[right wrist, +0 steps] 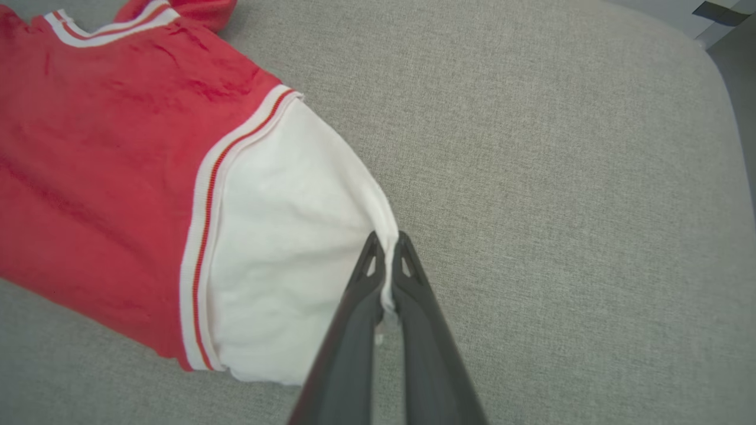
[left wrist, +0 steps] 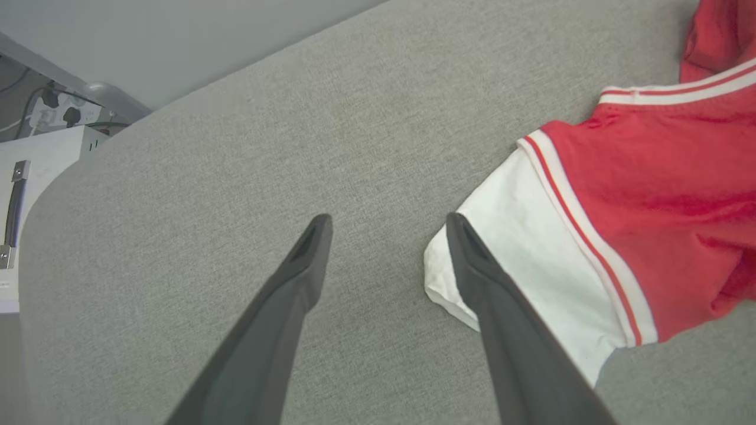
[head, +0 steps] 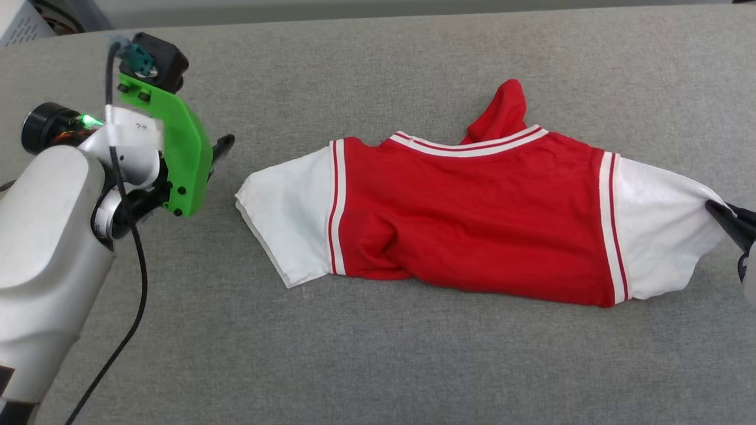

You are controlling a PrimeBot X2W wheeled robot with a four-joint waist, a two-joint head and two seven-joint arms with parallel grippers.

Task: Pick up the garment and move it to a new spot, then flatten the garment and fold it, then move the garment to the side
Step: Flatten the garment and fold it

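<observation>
Dark fingers of the right gripper (right wrist: 387, 241) are pressed together, pinching the garment (right wrist: 88, 147) by the outer hem of its right sleeve (right wrist: 283, 236). A thin fold of white cloth is caught between the tips, and the sleeve is drawn out to a point towards them. In the head view this grip sits at the far right edge.

From that sleeve the garment spreads across the middle of the table (head: 378, 366), which is covered in grey fabric. Its red body lies rumpled with a plain red face upward. Red-and-white striped bands mark both shoulder seams, and the striped collar trim (head: 472, 147) is on the far side. A red flap (head: 502, 109) sticks out beyond the collar. The near edge is doubled under and uneven.

At the other end lies the white left sleeve (left wrist: 531, 236), flat on the table. The left gripper (left wrist: 388, 219) has its fingers spread wide and holds nothing. It is poised over the bare table just beside that sleeve's cuff. In the left wrist view one finger overlaps the cuff's edge; it is well above the cuff and does not touch it.

Behind that gripper, the head view shows a green bracket (head: 183, 153), a pale forearm (head: 41, 236) and a hanging black cable (head: 139, 277).
</observation>
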